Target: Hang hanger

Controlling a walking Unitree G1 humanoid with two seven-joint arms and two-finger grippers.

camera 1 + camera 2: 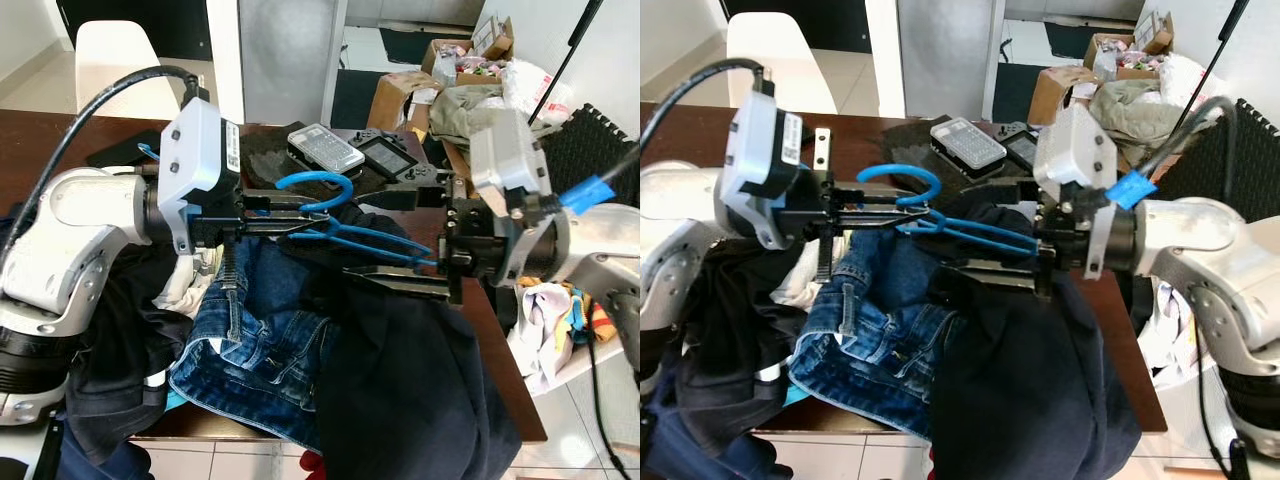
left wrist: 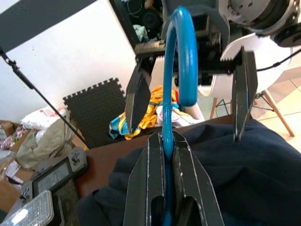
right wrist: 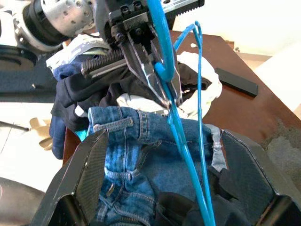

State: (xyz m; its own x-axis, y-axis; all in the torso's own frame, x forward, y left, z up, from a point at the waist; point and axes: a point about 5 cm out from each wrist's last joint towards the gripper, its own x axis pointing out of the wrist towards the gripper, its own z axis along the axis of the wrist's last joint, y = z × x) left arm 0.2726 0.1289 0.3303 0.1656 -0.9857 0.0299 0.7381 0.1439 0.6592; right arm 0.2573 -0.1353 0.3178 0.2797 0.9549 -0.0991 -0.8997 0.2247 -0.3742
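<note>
Hanger (image 1: pixel 330 215) work is sitting somewhere in the middle, as I am judging it. My left gripper (image 2: pixel 164 141) is pinching the blue plastic hanger at its neck, just below the hook, with its two fingers (image 2: pixel 146 183) pressed tight on either side of the stem. The hanger is being held up in the air above the heap of clothes on the brown surface (image 1: pixel 500 340), with its hook curving upward and its shoulders running out toward my right arm. My right gripper (image 3: pixel 160 183) is facing it with its fingers (image 3: pixel 84 174) spread wide, empty, on either side of the hanger's thin arms and just above the dark navy garment (image 1: pixel 400 370). Blue jeans (image 1: pixel 250 340) are lying beneath, not on the hanger. So the hanger is lifted and secured, but I am seeing no rail or hook to receive it, and the hanging itself is not yet done.
</note>
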